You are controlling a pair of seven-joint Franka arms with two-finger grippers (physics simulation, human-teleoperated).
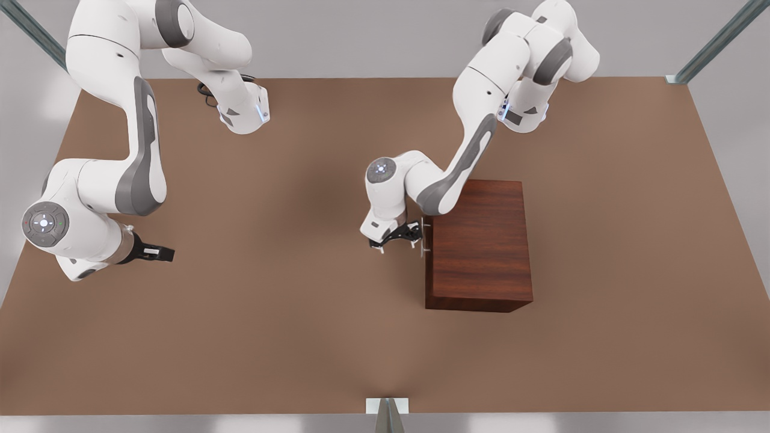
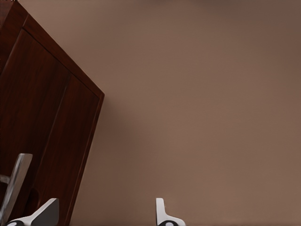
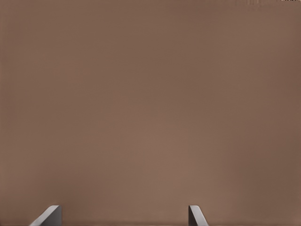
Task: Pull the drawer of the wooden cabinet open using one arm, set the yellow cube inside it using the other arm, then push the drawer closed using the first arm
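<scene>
The wooden cabinet (image 1: pixel 479 243) stands on the brown table (image 1: pixel 271 337) toward the front view's right; its drawer sits flush, closed, with the silver bar handle (image 1: pixel 425 236) facing the front view's left. The left gripper (image 1: pixel 397 236) is just beside that handle, fingers spread, not yet around it — it should slide in until the bar lies between the pads, close squarely, then pull straight out. The right gripper (image 1: pixel 157 253) waits well apart, fingers parted and empty.
</scene>
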